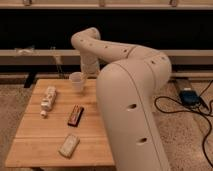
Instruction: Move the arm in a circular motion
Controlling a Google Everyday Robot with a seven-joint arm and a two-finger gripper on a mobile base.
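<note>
The cream-white arm [131, 95] fills the middle and right of the camera view. Its thick near segment covers the right part of the wooden table [35, 137]. From a rounded joint at the top, the ribbed wrist hangs down over the table's far edge. The gripper [89, 74] is at the end of the wrist, just right of and behind a translucent plastic cup [76, 80], and appears to hold nothing.
On the table lie a white bottle [48, 98] on its side, a dark snack bar [75, 115] and a pale packet [69, 145]. Black cables and a blue device [189, 95] lie on the floor to the right. A dark shelf wall stands behind.
</note>
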